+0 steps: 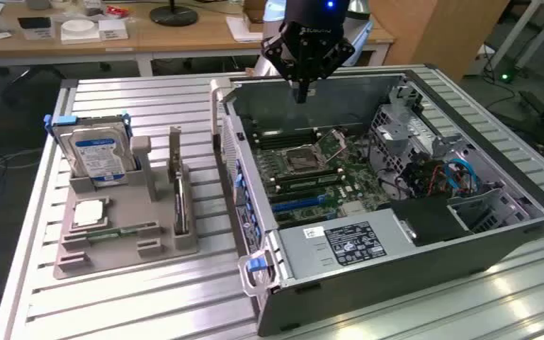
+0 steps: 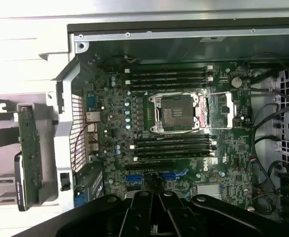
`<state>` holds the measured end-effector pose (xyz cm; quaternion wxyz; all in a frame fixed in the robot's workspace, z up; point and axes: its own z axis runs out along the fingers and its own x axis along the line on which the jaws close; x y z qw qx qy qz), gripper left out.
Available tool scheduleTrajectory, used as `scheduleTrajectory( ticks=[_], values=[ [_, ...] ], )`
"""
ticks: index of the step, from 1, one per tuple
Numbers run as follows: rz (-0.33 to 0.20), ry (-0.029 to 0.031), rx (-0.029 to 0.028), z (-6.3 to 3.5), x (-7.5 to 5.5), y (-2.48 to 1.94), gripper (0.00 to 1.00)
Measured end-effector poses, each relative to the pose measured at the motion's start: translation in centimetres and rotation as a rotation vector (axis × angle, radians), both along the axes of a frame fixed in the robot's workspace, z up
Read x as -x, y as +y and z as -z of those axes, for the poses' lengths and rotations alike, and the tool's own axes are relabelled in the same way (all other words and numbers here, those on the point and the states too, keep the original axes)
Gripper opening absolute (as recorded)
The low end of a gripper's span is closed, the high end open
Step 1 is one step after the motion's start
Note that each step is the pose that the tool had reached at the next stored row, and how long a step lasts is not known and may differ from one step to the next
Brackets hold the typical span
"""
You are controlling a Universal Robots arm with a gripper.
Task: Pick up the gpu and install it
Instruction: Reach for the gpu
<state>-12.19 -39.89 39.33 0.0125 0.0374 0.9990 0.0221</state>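
Presently: pickup step, not begun. Jaws together, empty, above open case [image 1: 395, 283]. Gpu [image 1: 176, 184] upright in rack [image 1: 111, 248] on surface [image 1: 139, 304], beside case on the exterior view's left. Grasp likely needs jaws apart, aligned over gpu's top edge.

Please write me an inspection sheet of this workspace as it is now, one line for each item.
Surface: ribbed aluminium table, carrying an open grey computer case lying on its side and a grey plastic holder tray.
Job's things: gpu, a thin green circuit card with black cooler, stands on edge in the tray, untouched.
Clutter: silver hard drive with blue-white label, small green memory stick and square silver processor chip, all in the tray.
Grippers: black gripper, shut and empty, above the case's interior.
Cables: blue and red cables inside the case.
Surroundings: wooden desk with papers behind the table.
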Motion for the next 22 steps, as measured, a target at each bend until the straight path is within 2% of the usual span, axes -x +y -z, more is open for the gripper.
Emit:
scheduleTrajectory(
  ticks=[22],
  values=[
    [0.000, 0.0000, 0.0000, 0.00, 1.3, 0.00, 0.10]
  ],
)
